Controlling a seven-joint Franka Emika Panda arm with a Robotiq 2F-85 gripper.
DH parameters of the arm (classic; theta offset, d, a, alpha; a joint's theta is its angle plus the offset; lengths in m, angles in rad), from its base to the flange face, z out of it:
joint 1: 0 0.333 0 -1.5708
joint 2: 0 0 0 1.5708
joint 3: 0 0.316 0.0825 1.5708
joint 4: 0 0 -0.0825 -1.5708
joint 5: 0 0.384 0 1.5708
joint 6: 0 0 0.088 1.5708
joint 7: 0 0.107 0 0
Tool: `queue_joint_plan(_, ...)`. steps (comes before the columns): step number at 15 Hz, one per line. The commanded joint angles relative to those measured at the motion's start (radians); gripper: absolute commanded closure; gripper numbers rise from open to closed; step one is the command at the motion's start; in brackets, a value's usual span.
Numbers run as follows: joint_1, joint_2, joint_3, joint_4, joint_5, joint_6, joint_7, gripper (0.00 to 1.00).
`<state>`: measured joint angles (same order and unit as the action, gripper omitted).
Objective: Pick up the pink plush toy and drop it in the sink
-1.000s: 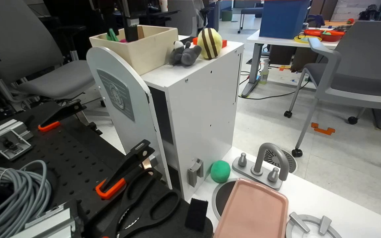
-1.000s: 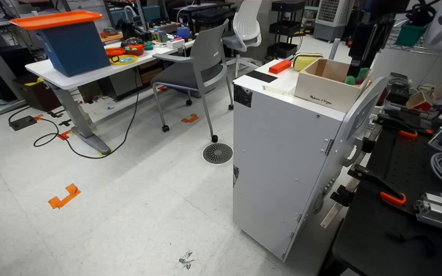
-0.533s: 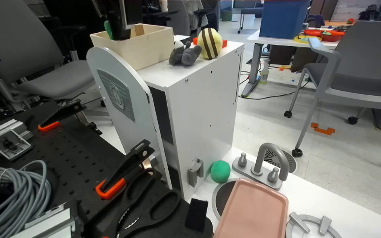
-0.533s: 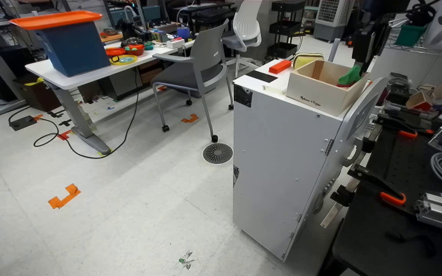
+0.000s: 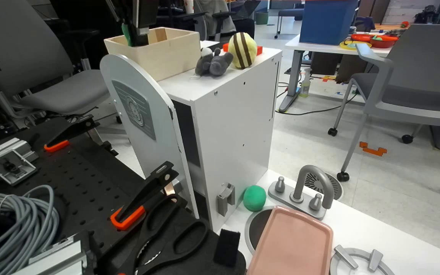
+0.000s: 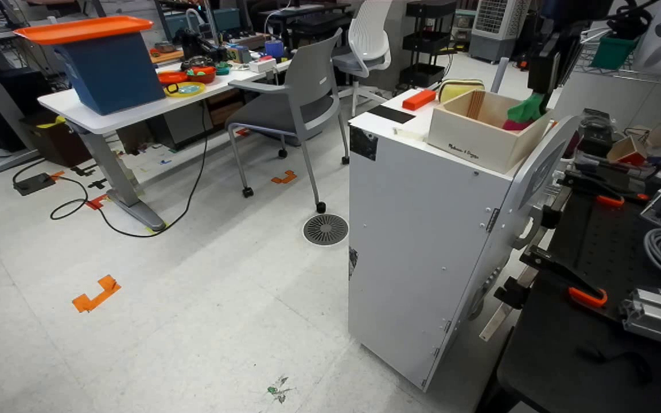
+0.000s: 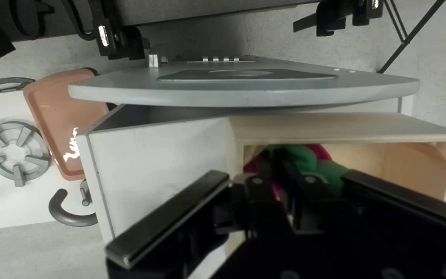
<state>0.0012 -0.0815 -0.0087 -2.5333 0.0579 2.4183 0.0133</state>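
Tool (image 7: 274,159) grips the pink plush toy (image 6: 522,112), partly hidden by the tan box (image 6: 475,135).

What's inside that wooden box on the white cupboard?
The pink plush toy, its green part poking above the box, with the claw touching it. What's beneath them is covered and can't be seen.

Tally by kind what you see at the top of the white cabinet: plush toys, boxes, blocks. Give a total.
Plush toys: 3 (pink plush toy, yellow striped plush, dark grey plush)
Open wooden box: 1
Orange block: 1
Total: 5
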Motion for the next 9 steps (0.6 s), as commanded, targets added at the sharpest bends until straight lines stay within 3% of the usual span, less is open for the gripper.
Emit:
queue_joint_plan(1,-0.002,0.004,0.004,0.007,-0.014,-0.017,0.017,0.88)
queue_joint_plan(4,-0.002,0.002,0.004,0.007,-0.015,-0.015,0.019,0.98)
queue_joint_plan(9,-0.001,-0.005,0.004,0.011,-0.011,-0.015,0.016,1.00)
